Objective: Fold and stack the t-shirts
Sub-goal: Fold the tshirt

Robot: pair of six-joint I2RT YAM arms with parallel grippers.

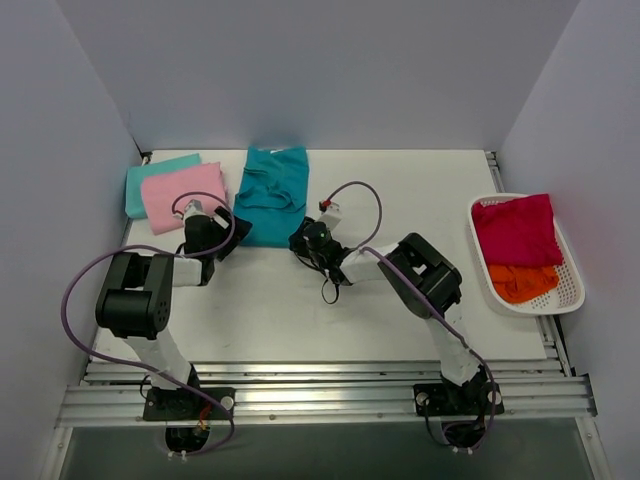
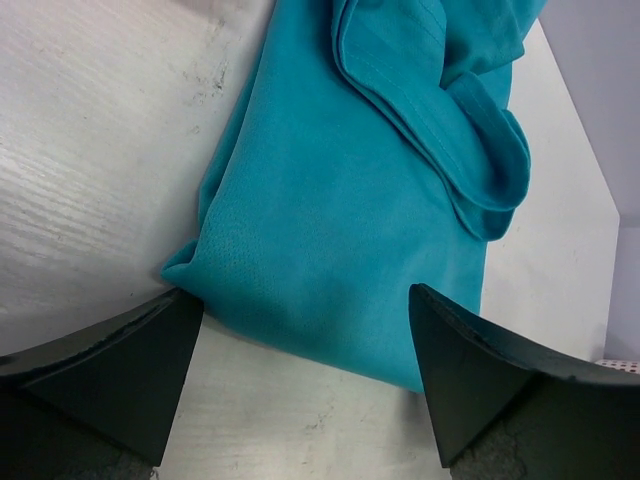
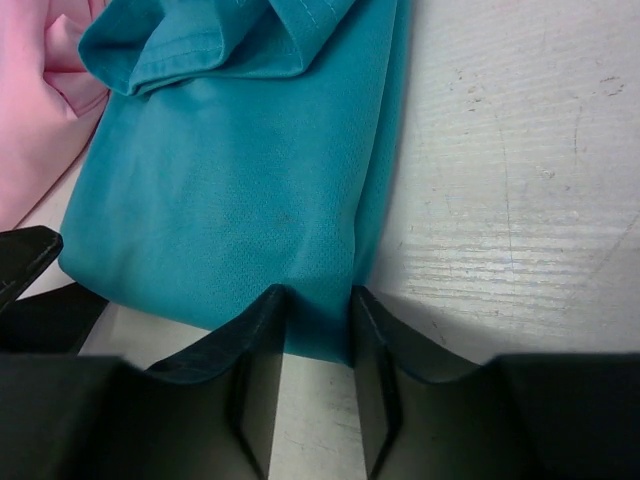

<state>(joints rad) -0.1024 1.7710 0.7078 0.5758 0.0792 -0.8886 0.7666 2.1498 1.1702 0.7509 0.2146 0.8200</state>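
Upper centre of the top view lies the teal t-shirt (image 1: 272,195). The right gripper (image 3: 315,300) straddles its hem with narrow jaws, while the left gripper (image 2: 305,292) gapes empty. If only 1 corner gets held, the fold may skew.

Gripper (image 3: 318,312) tips straddle the teal t-shirt (image 3: 220,200) near edge, pink t-shirt (image 3: 38,120) beside

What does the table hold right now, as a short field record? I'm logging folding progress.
in work: teal shirt, between the pincers
stacked: pink shirt on pale aqua shirt, far left
waiting: crimson shirt, orange shirt, in white basket
left pincer: open, at teal shirt's near edge
right pincer: narrow, straddling that edge; grip unclear
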